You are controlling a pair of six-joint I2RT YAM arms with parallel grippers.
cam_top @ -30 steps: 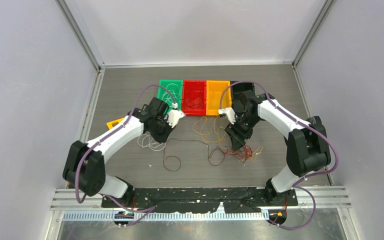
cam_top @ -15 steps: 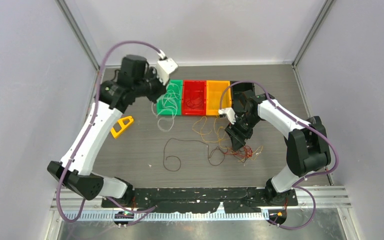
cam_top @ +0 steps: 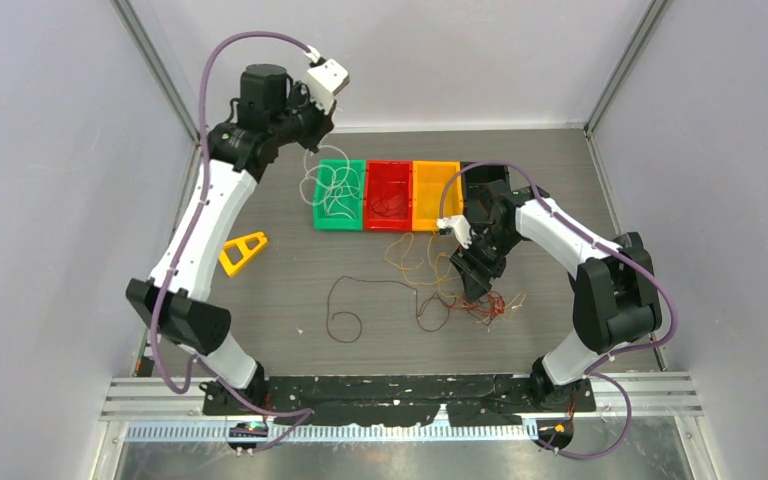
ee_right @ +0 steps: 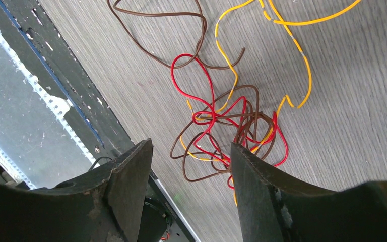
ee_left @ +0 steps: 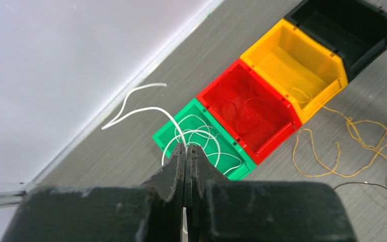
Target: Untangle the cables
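My left gripper (cam_top: 310, 128) is raised high above the green bin (cam_top: 322, 222). It is shut on a whitish cable (ee_left: 146, 108) that hangs from its tips (ee_left: 187, 147) in loops into that bin (ee_left: 167, 126). My right gripper (cam_top: 472, 275) is open and empty, low over a tangle of red, brown and yellow cables (ee_right: 221, 118) that lies between and just beyond its fingertips (ee_right: 190, 144). The tangle also shows in the top view (cam_top: 488, 300). A long dark brown cable (cam_top: 345, 300) and loose yellow-orange cables (cam_top: 415, 255) lie on the table.
Red (cam_top: 388, 195), orange (cam_top: 435, 195) and black (cam_top: 485, 185) bins stand in a row right of the green one; the red one holds red wires. A yellow triangular piece (cam_top: 242, 250) lies at the left. The black base rail (cam_top: 400, 385) runs along the near edge.
My left arm has lifted from the table at the left of the pile up and back, carrying the whitish cable over the green bin. The right arm has not moved.
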